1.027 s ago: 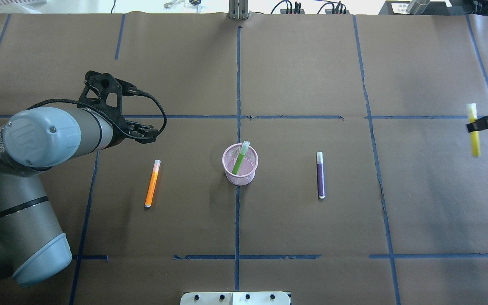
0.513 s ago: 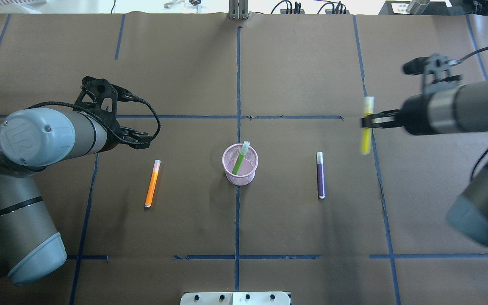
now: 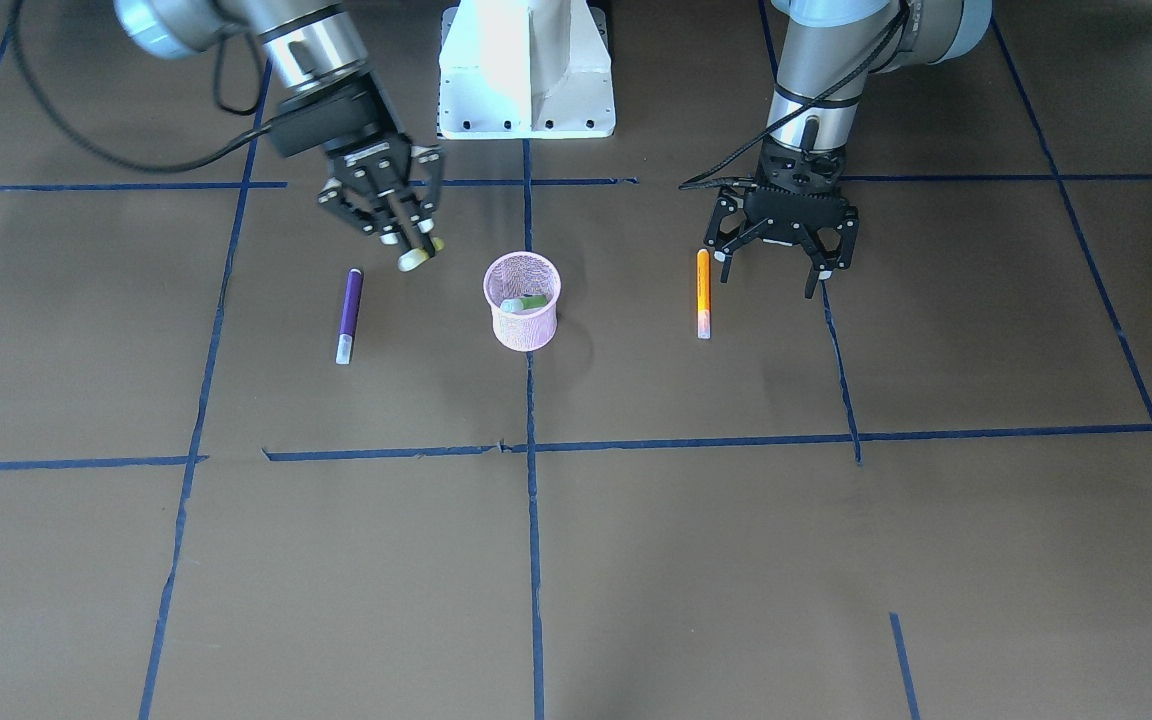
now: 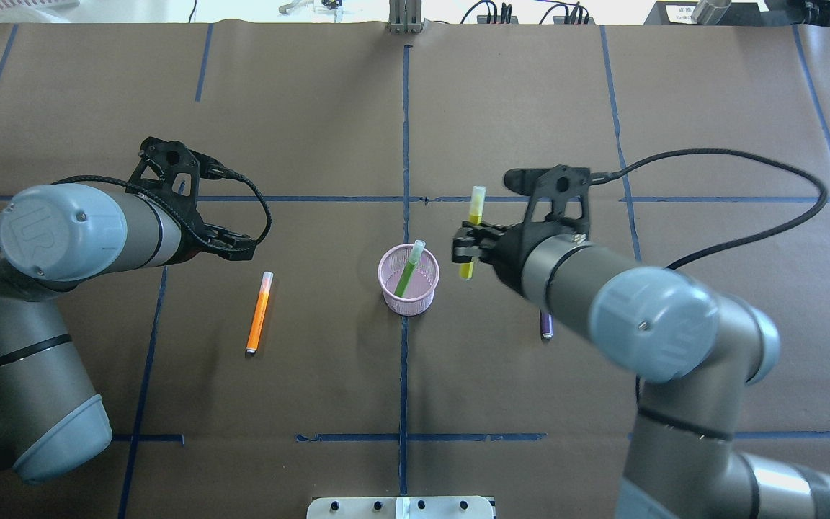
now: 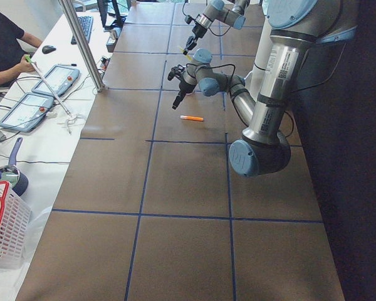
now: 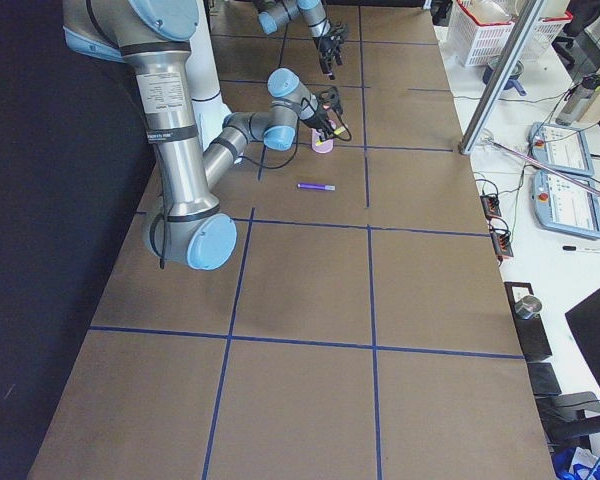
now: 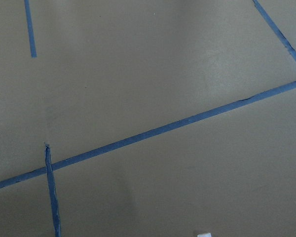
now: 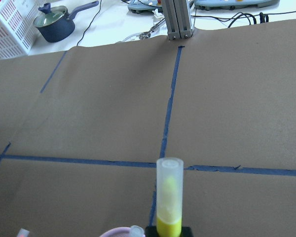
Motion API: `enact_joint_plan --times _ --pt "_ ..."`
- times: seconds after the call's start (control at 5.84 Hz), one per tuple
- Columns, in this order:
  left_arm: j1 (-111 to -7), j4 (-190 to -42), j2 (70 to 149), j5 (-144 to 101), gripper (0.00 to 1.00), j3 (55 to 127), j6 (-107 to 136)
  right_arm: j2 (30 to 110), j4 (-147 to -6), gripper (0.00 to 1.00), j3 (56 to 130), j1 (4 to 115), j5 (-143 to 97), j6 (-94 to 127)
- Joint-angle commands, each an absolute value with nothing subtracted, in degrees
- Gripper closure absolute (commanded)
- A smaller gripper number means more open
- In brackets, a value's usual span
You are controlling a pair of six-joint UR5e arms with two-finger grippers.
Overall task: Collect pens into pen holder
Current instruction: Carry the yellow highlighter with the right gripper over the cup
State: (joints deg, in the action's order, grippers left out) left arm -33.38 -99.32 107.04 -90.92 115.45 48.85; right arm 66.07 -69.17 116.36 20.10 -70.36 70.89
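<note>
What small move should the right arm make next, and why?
Probably shift the right gripper sideways toward the pen holder. Its jaws are shut on the yellow pen, which hangs just beside the cup, not yet over the opening where the green pen leans. Releasing here would likely miss.

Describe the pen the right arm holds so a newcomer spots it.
Find the pink mesh pen holder at the centre of the table. Beside it, on the robot's right, the right gripper holds a yellow pen aloft. Alone among the pens it is yellow and airborne: the green pen stands in the holder, the orange pen and purple pen lie flat.
</note>
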Motion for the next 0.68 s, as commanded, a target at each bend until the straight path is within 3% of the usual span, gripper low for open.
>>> enact_joint_plan --times 0.0,0.34,0.51 --pt "-33.3 -99.4 107.1 -91.1 0.01 115.4 49.1 60.4 -71.0 1.0 110.1 10.6 -47.8 82.7" --pt "-33.0 -99.4 107.3 -91.0 0.01 115.4 49.5 57.9 -70.8 0.91 105.8 10.0 -41.9 83.5" --pt "-33.0 -99.4 107.3 -91.0 0.01 115.3 49.5 57.9 -70.8 0.75 105.4 10.1 -40.7 83.6"
